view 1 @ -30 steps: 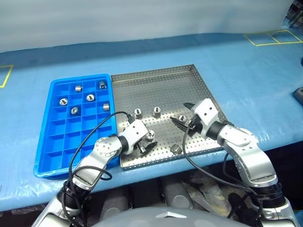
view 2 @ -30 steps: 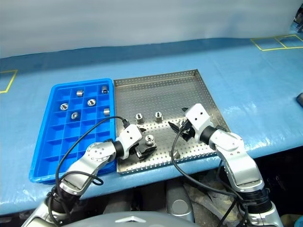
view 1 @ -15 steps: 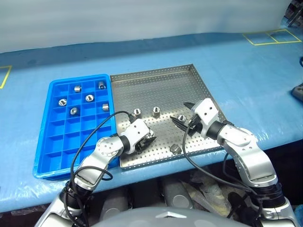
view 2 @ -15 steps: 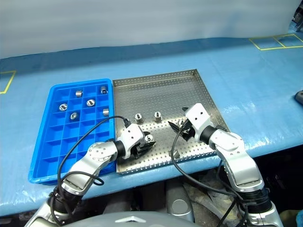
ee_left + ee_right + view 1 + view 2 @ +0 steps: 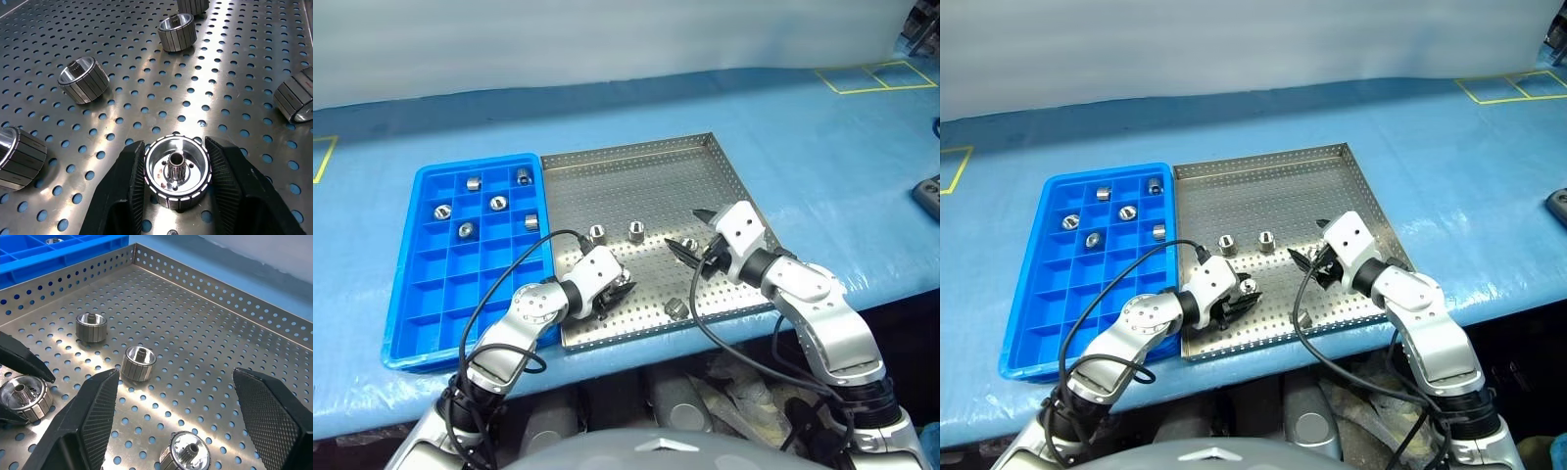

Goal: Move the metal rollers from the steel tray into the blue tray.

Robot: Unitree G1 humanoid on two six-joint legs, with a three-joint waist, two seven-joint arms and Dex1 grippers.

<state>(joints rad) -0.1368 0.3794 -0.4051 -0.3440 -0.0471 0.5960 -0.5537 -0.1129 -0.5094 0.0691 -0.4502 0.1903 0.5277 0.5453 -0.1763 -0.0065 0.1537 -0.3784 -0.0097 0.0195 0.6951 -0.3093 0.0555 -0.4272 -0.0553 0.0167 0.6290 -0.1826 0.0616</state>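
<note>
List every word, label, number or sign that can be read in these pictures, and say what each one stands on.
None: no readable word, number, label or brand appears anywhere.
The perforated silver steel tray, the bright blue plastic compartment tray and the small shiny metal rollers carry no lettering.
The yellow tape outlines on the blue table cover are plain marked squares, not text.

Left end effector [image 5: 178,188] clamped, right [image 5: 183,416] agape

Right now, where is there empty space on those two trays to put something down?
The blue tray has its whole near half free, below the six metal rollers at its far end. The steel tray is bare across its far half, up to the rim. Its near half is crowded with rollers, the left gripper and the right gripper.
</note>
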